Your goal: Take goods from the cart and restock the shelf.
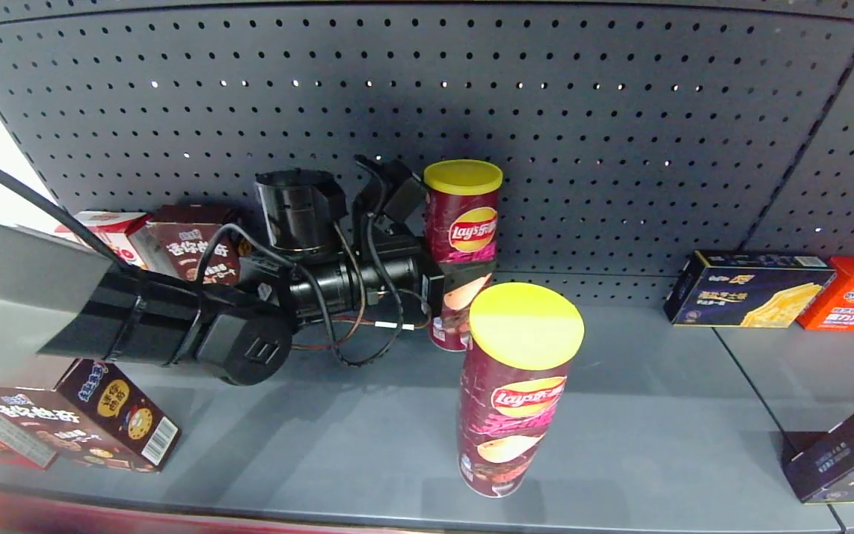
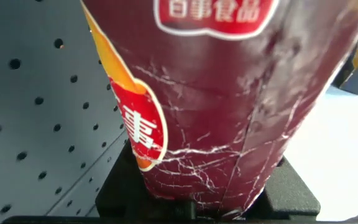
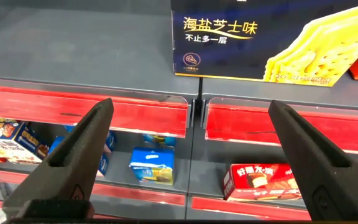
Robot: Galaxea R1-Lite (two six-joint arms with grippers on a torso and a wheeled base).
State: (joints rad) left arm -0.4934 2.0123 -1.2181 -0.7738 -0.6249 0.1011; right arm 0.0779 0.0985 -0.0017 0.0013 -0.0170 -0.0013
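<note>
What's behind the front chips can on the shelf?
A second chips can, gripped by the left tool, with the pegboard wall behind it. The front can covers part of its base with its lid.

The shelf carries two chip cans, a back can and a front can; two brown boxes; two dark blue boxes; one orange box; one white-and-red box.

Centre frame, a round red-and-yellow brand badge fronts the rear can and the front can. At right, Chinese lettering crosses the navy box, and an oval logo marks the orange box. Lower left, the brown box carries Chinese lettering and a barcode.
</note>
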